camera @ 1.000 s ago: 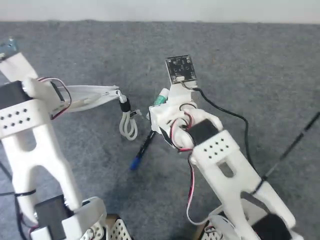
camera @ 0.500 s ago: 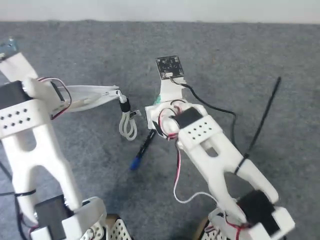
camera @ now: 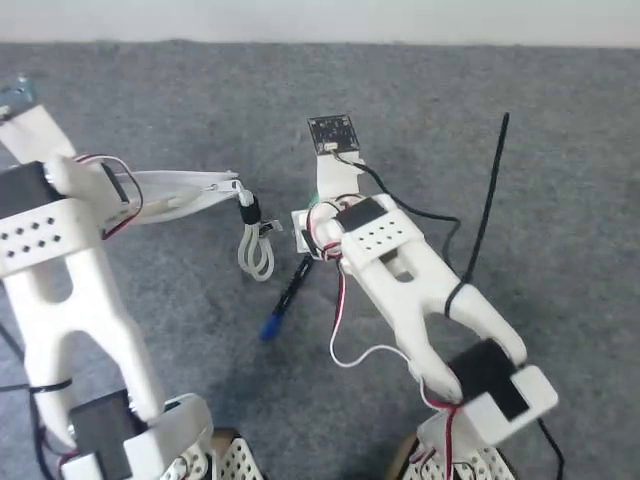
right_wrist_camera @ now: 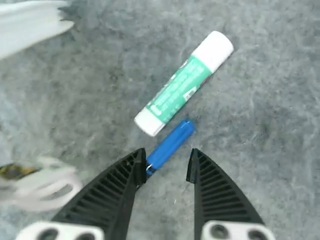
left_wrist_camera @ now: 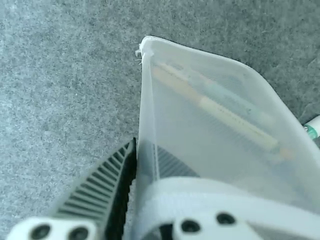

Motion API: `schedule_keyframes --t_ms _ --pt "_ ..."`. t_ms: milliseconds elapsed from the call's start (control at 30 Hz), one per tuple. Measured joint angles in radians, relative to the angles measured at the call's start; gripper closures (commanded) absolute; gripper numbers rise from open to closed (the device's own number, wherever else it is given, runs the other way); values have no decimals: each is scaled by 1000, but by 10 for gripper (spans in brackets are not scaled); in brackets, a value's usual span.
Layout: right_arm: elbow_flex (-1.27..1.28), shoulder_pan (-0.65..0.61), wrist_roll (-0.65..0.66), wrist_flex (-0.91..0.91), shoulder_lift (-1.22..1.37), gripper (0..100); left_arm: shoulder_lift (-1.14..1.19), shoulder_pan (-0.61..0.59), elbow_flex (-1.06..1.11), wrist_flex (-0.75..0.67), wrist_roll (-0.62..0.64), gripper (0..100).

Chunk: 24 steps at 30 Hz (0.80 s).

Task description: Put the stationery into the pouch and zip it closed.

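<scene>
Pouch (camera: 185,195) of thin, see-through white plastic lies at the left of the grey worktop (camera: 520,120), its zip end pointing right. A white cord loop (camera: 256,252) trails from the zip pull toward the near side. In the left wrist view two long, thin pieces show through the pouch wall, one pale wood-coloured and one bluish. The left end effector (left_wrist_camera: 142,165) is clamped on the pouch's edge, with the ribbed black finger (left_wrist_camera: 112,190) pressed against one side.

A pen (camera: 285,298) with a black body and a blue end lies just right of the cord loop, slanting from far right to near left. A glue stick (right_wrist_camera: 185,85), green with white ends, lies just beyond the pen and is mostly hidden under the right arm in the high view. The right end effector (right_wrist_camera: 167,160) is spread to a moderate gap above the pen. The blue end shows between its two fingers, nearer the left one, and I cannot tell whether they touch it.

Since a second ago the right arm has come down toward the worktop, and its wrist now sits over the pen's far end. Its black cable (camera: 485,215) has risen to stand nearly upright. The pouch, cord loop, pen and left arm lie as they did.
</scene>
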Motion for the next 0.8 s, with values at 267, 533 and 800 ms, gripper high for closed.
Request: schedule_keyframes --t_ms 267,533,800 --pt "-107 3 0 78 135 868 0 0 0 0 0 990" --pt "-189 3 0 98 256 868 0 0 0 0 0 990" --pt "-253 3 -46 98 331 868 0 0 0 0 0 990"
